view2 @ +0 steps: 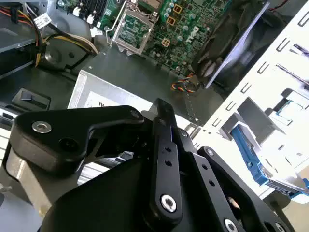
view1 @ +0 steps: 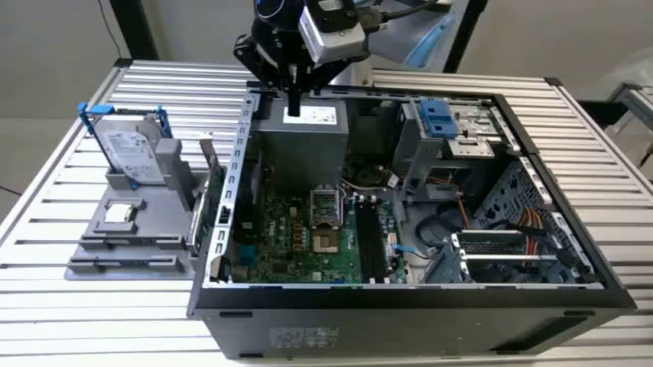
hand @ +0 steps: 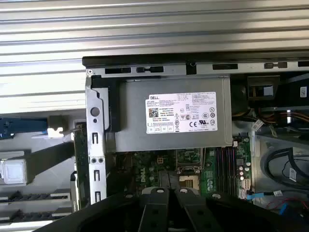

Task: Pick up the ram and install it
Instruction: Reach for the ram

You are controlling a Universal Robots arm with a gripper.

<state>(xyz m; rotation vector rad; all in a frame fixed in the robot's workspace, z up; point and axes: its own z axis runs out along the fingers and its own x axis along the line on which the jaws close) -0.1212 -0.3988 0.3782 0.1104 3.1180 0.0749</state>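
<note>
Gripper: hangs over the power supply at the far end of the open computer case, fingers pinched together with nothing between them
Ram: stands on edge in the grey holder, just outside the case wall on the exterior view's left, apart from the gripper
Holder's other parts: hard drive upright in a blue frame, small silver processor chip lying flat
Motherboard: green, on the case floor, long black slots beside the socket
Support: slatted metal table
</note>
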